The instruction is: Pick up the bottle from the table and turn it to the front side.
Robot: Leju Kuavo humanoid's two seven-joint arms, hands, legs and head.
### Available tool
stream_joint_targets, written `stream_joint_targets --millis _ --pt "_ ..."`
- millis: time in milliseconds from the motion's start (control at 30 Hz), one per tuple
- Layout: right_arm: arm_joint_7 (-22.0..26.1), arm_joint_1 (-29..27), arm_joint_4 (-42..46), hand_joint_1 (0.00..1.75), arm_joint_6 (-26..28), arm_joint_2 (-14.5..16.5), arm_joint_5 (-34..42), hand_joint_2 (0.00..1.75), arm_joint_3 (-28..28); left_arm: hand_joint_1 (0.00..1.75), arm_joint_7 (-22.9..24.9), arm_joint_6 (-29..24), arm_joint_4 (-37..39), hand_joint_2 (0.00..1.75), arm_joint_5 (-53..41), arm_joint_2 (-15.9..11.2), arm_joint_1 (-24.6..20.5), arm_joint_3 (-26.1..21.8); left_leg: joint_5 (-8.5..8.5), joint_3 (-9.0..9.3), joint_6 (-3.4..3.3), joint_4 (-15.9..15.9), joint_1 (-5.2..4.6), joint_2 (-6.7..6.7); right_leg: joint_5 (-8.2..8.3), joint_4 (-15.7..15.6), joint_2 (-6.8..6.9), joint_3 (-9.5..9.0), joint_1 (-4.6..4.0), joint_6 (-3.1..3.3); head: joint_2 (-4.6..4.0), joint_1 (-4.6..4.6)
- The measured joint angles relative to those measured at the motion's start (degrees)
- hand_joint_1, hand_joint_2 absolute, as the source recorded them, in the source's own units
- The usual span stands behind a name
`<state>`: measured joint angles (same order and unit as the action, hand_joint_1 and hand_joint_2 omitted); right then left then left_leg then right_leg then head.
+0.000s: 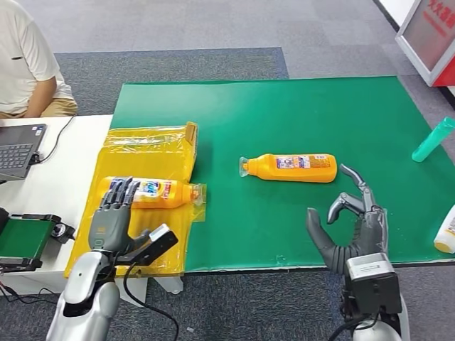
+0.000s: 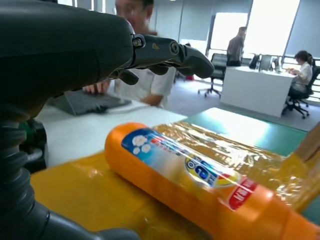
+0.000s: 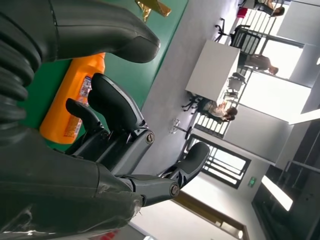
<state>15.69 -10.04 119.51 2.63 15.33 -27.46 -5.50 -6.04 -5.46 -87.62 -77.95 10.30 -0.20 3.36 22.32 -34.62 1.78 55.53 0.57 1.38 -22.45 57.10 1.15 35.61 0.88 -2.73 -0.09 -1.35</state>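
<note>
Green matting point(image 1: 322, 114) is covering most of the table, running out to the right and ending in a straight near edge just ahead of the robot, with grey carpet lying beyond the far side. On the left a white desk point(image 1: 59, 177) is butting against the mat, and a person in a pale shirt point(image 1: 24, 64) is sitting at its far corner behind a laptop point(image 1: 18, 145). Mid-mat, an orange bottle point(image 1: 292, 168) is lying flat on its side, cap pointing left, with open green all around it. Down by the near edge the right hand point(image 1: 351, 227) is hovering, fingers curled loosely apart and the thumb spread wide, holding nothing and staying apart from that bottle. Over on the left, a second orange bottle point(image 1: 153, 192) is lying on a crinkled yellow plastic bag point(image 1: 156, 153) that is spilling over the seam between desk and mat. The left hand point(image 1: 112, 213) is stretching over its base end, fingers extended and spread; the left wrist view is showing them poised above the label with a gap beneath, gripping nothing. Far right, a teal bottle point(image 1: 434, 139) is lying near the mat's edge, and a white and yellow bottle point(image 1: 446, 231) is peeking in at the frame's side.
</note>
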Motion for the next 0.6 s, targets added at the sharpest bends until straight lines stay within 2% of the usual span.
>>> stream_joint_targets --millis 67,100,200,233,433,533,600 --pt "-0.21 -0.13 0.01 1.75 -0.69 0.10 0.15 1.75 0.70 0.00 -1.81 3.84 -2.70 1.75 8.96 1.67 0.90 -1.04 0.00 0.00 -0.01 0.00 0.00 0.00 0.00 0.00 0.00 0.00 0.00 0.00 0.00 0.00" --pt "-0.22 -0.17 0.01 1.61 -1.11 0.14 0.30 1.75 1.18 0.00 -2.27 5.84 -4.07 1.75 13.37 2.37 1.33 -1.31 0.01 -0.01 -0.01 0.00 0.00 0.00 -0.01 0.00 0.00 0.00 0.00 -0.01 0.00 -0.01" --pt "0.02 -0.22 -0.03 0.33 -2.70 0.15 0.70 1.75 2.75 0.00 -2.38 10.61 -7.70 1.75 23.98 3.31 2.17 -1.47 0.02 0.00 0.02 0.00 0.00 0.00 0.00 0.00 -0.01 0.01 0.00 -0.01 -0.01 -0.01" --pt "0.09 -0.20 -0.09 0.03 -3.31 0.15 0.80 1.75 3.21 0.00 -2.29 11.97 -8.83 1.75 27.07 3.37 2.41 -1.48 0.02 0.00 0.03 0.00 0.00 0.00 0.00 0.00 -0.01 0.01 -0.01 0.00 -0.01 0.01" --pt "-1.74 0.38 -1.36 0.00 -8.79 0.04 5.25 1.75 4.93 0.00 -2.39 18.95 -15.31 1.75 44.37 3.63 5.70 -1.50 0.02 0.00 0.03 0.00 0.01 0.00 -0.01 0.00 -0.01 0.00 -0.01 0.00 0.00 -0.01" --pt "-3.55 0.64 -2.30 0.00 -12.27 -0.29 10.03 1.75 5.81 0.00 -3.37 19.90 -17.77 1.75 51.92 4.05 8.73 -1.70 0.03 -0.01 0.01 0.00 0.01 0.00 -0.03 0.00 0.00 0.00 0.00 -0.03 -0.01 -0.01" --pt "-3.80 0.64 -2.70 0.00 -12.94 -0.45 11.10 1.75 6.21 0.00 -3.74 19.94 -18.55 1.75 53.30 4.33 10.13 -1.77 0.04 -0.02 0.00 0.00 0.00 0.00 -0.04 0.00 0.01 0.00 0.00 -0.04 0.00 -0.01"
